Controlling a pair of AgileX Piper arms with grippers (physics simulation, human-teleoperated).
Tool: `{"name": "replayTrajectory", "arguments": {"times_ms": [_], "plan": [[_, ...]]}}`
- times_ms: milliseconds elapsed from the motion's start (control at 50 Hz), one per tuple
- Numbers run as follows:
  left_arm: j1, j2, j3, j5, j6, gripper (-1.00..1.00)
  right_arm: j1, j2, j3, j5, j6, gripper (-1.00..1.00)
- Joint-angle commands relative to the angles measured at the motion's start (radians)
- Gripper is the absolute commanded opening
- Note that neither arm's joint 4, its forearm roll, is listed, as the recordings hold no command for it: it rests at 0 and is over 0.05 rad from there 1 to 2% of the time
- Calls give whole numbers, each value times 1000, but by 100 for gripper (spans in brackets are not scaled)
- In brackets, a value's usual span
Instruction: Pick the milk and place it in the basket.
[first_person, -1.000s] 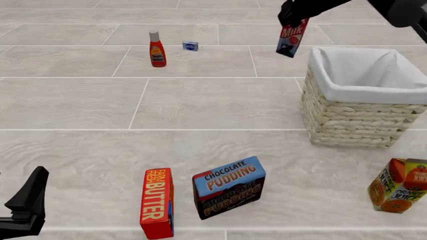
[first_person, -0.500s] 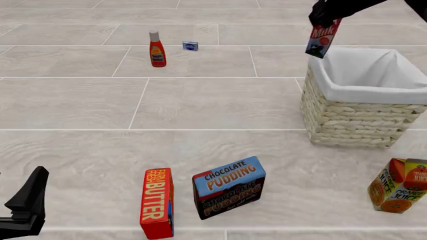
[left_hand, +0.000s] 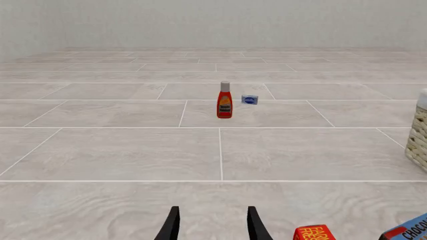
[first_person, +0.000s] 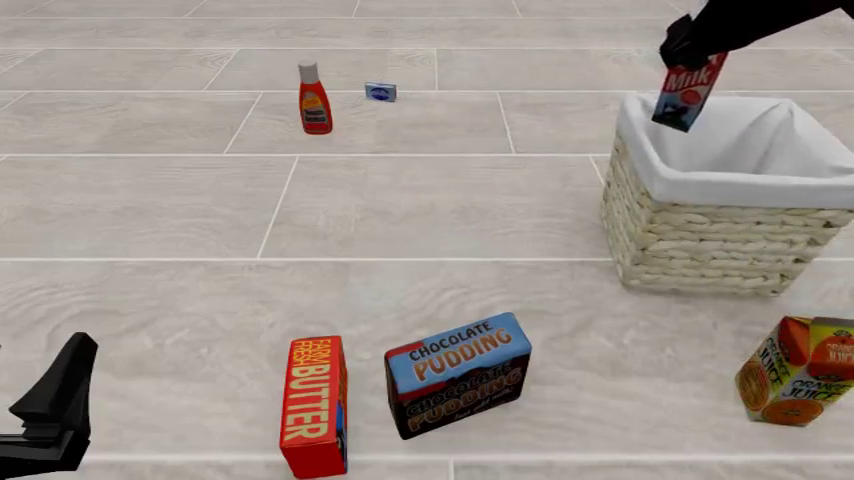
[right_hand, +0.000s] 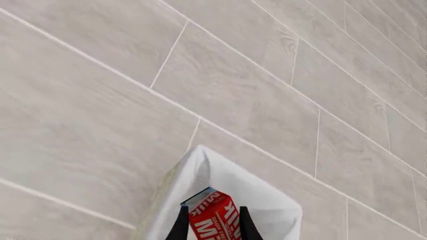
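The milk is a red carton with white lettering and a dark blue base, hanging tilted in the air above the far left part of the basket. My right gripper is shut on its top; in the right wrist view the milk sits between the two dark fingers, over the basket's white liner. The basket is pale woven wicker with a white cloth folded over the rim. My left gripper stands open low at the near left, with nothing between its fingers.
A red ketchup bottle and a small blue packet stand far back. A butter box and a chocolate pudding box stand near the front. An orange juice carton sits at the near right, in front of the basket.
My right gripper has carried the milk rightward and a little lower, from left of the basket to above its opening. The left arm has not moved.
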Motion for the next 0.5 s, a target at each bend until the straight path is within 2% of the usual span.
{"name": "replayTrajectory", "arguments": {"times_ms": [20, 500], "plan": [[0, 0, 0, 0, 0, 100, -32, -21, 31, -31, 21, -100], [0, 0, 0, 0, 0, 100, -80, 4, 78, -80, 23, -100]]}}
